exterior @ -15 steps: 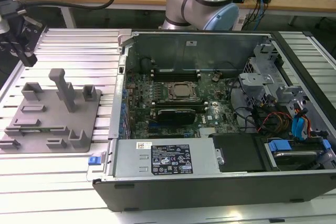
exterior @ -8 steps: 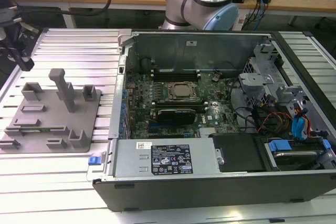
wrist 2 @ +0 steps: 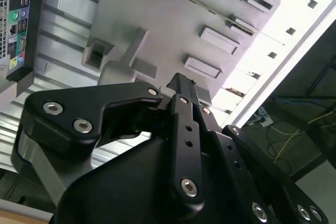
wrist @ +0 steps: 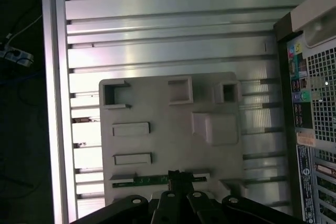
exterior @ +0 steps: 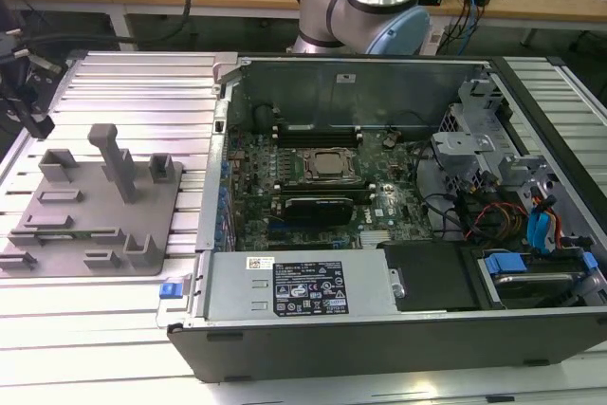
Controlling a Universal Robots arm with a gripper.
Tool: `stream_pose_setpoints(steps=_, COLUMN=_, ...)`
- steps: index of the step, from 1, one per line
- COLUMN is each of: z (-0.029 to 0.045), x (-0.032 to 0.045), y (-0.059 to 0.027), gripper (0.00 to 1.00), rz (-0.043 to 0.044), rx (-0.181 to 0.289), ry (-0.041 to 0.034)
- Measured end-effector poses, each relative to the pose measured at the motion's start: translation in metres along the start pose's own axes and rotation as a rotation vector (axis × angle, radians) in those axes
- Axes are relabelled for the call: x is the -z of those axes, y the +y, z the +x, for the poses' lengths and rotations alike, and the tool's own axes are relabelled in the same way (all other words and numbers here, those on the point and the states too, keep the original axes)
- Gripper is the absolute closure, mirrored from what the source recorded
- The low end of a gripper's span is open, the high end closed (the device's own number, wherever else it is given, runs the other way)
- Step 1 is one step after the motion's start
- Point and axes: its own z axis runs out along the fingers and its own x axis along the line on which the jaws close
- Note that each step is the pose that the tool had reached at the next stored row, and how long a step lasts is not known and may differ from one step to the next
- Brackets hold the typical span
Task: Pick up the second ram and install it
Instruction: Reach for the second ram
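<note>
I think this is the picking-up step. The hand (wrist: 176, 174) hangs over the second ram (wrist: 142, 181), which lies in the grey holder (wrist: 157, 145). It is shut and holds nothing. Grabbing needs a straight, gentle pinch.

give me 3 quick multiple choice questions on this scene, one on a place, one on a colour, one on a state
1. Where is the green ram stick? A on the floor; B on the fixture plate; C on a chair.
2. What colour is the fixture plate? A blue; B red; C grey.
3. How is the computer case? A open; B closed; C upside down.
Answers: 1 B, it lies in a plate slot by the gripper; 2 C, grey in both wrist views; 3 A, its motherboard is exposed.
</note>
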Motion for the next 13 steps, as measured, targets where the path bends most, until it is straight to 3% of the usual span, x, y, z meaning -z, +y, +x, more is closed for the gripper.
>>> stream_pose_setpoints(steps=6, z=0.0046, x=-0.0163, y=-0.0137, gripper=0.92, rz=0.0001, rx=0.0, ry=0.0021)
stream_pose_setpoints(steps=10, z=0.0054, x=-0.0229, y=-0.0196, gripper=0.92, rz=0.0002, rx=0.0, ry=0.0037)
stream_pose_setpoints(steps=13, z=0.0053, x=-0.0236, y=-0.0198, gripper=0.92, rz=0.0002, rx=0.0, ry=0.0037)
